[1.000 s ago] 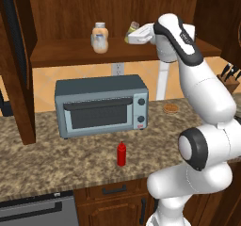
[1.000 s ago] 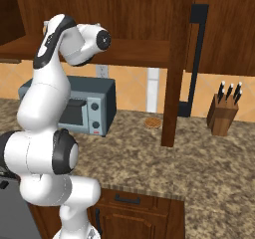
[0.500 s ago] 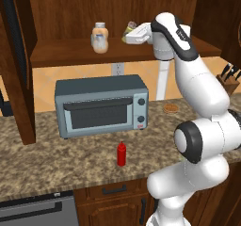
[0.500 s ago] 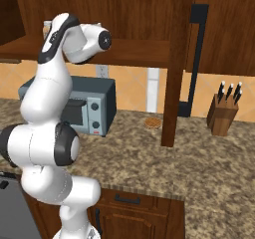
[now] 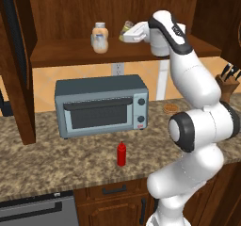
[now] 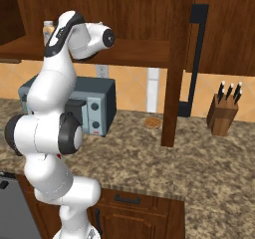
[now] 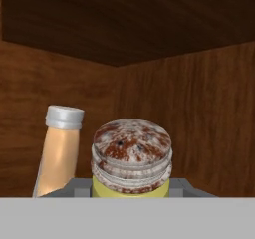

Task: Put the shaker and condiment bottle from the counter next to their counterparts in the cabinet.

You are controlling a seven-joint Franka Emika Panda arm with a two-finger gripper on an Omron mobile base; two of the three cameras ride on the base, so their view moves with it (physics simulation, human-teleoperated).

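My gripper [image 5: 127, 32] is up inside the cabinet [image 5: 70, 13], shut on the small yellow-green shaker [image 5: 127, 28], a little right of the counterparts. In the hand view the shaker [image 7: 131, 153] with its speckled metal cap sits between my fingers [image 7: 74, 189]. Left of it stands the peach-orange bottle [image 7: 58, 152] with a white cap. That bottle [image 5: 99, 33] stands on the shelf [image 5: 66, 51] with a greyish-white label on its front. The red condiment bottle [image 5: 122, 153] stands upright on the counter [image 5: 56, 164], in front of the toaster oven.
A grey toaster oven [image 5: 101, 105] stands on the counter below the shelf. At the right are a wooden knife block [image 6: 223, 114] and a small round brown item [image 6: 153, 122]. An open cabinet door [image 6: 175, 59] hangs down right of the arm. Another door edge [image 5: 16, 65] stands at the left.
My gripper has carried the shaker a little leftward along the shelf, closer to the peach-orange bottle. The red bottle has stayed where it was.
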